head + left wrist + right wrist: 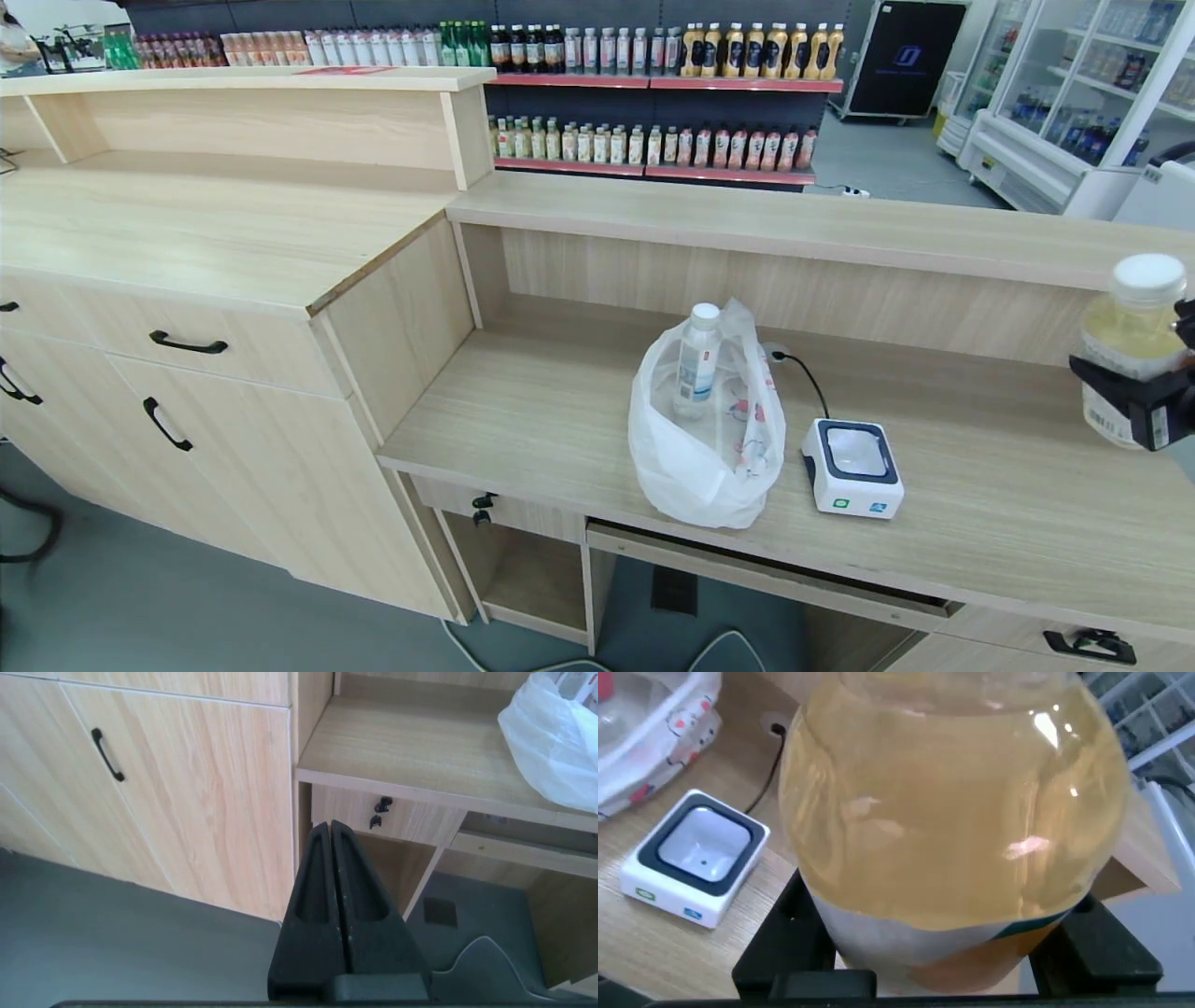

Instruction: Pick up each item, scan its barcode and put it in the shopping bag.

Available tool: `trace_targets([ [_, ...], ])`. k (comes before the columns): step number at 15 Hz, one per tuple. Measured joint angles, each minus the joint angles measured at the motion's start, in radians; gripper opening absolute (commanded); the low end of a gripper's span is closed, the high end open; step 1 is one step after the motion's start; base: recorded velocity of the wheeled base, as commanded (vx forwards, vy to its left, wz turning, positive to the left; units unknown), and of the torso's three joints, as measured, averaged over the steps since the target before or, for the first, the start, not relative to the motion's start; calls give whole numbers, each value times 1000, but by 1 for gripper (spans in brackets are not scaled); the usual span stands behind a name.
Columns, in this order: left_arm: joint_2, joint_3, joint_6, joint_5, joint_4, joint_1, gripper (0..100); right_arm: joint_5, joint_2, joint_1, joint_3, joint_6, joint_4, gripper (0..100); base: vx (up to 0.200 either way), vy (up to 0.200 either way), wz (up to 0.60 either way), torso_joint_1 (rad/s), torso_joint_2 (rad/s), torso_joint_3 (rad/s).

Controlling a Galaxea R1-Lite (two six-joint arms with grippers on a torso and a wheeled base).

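At the right edge of the head view my right gripper (1144, 392) is shut on a bottle of pale yellow drink (1131, 347) with a white cap, held upright above the counter (523, 411). The same bottle (952, 831) looms close in the right wrist view. A white barcode scanner (851, 467) with a dark glass top sits on the counter left of that bottle; the scanner (696, 859) lies below the bottle. A white plastic shopping bag (707, 439) stands left of the scanner with a clear water bottle (697, 362) upright inside. My left gripper (332, 849) is shut, low beside the counter's front.
A black cable (810, 378) runs from the scanner to the counter's back wall. A taller cabinet (187, 252) with black handles stands to the left. Drink shelves (653, 84) and glass-door fridges (1074, 84) fill the background. A pull-out tray (766, 574) sits under the counter.
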Motion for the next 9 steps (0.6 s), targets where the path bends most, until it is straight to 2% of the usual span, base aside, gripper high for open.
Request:
trace_targets([
  [2, 0, 0, 0, 0, 0, 0, 0, -18, 57, -9, 3, -29, -52, 0, 0, 0, 600, 2, 0, 2],
  [7, 0, 0, 0, 1, 0, 0, 0, -9, 251, 19, -24, -46, -212, 0, 0, 0, 0, 0, 0, 0],
  [9, 0, 0, 0, 1, 0, 0, 0, 66, 325, 36, -24, -84, -289, 0, 0, 0, 0, 0, 0, 0],
])
